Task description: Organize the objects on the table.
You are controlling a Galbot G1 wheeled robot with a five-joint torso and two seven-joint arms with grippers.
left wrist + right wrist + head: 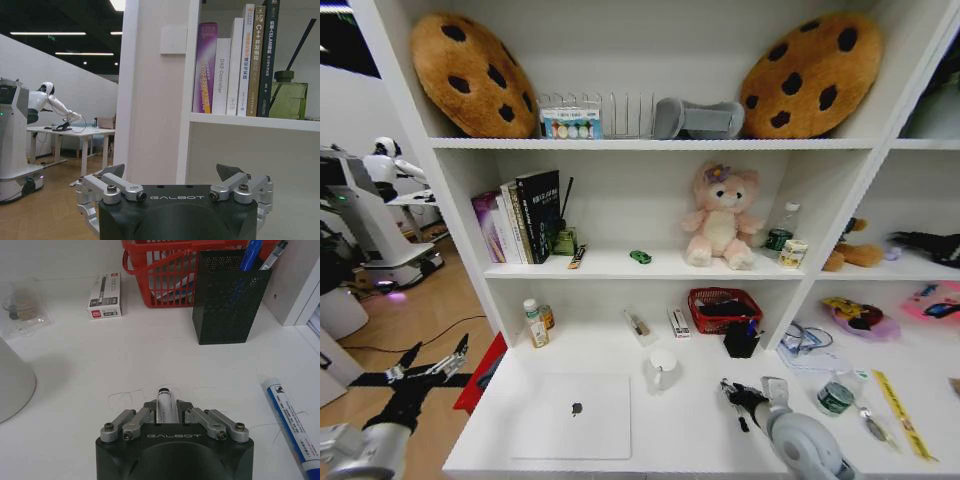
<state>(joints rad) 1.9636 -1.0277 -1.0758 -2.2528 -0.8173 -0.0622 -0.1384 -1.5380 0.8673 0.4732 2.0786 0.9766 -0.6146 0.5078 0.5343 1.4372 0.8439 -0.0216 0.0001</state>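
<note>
The right end effector (165, 412), short of the black mesh pen holder (230, 300), clamps a slim white marker (164, 402) mid-barrel; light, rigid, likely slippery. The left end effector (175, 187) hangs open beside the white tabletop (680, 420).

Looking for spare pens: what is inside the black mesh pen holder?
The black mesh pen holder holds a blue pen and another pen beside it; their lower parts are hidden by the mesh.

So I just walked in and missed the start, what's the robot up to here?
It is tidying a white desk. The right gripper, low over the desk, is shut on a white marker, facing a black mesh pen holder. Another marker lies beside it. The left gripper hangs open off the desk's left end. The closed laptop sits untouched.
</note>
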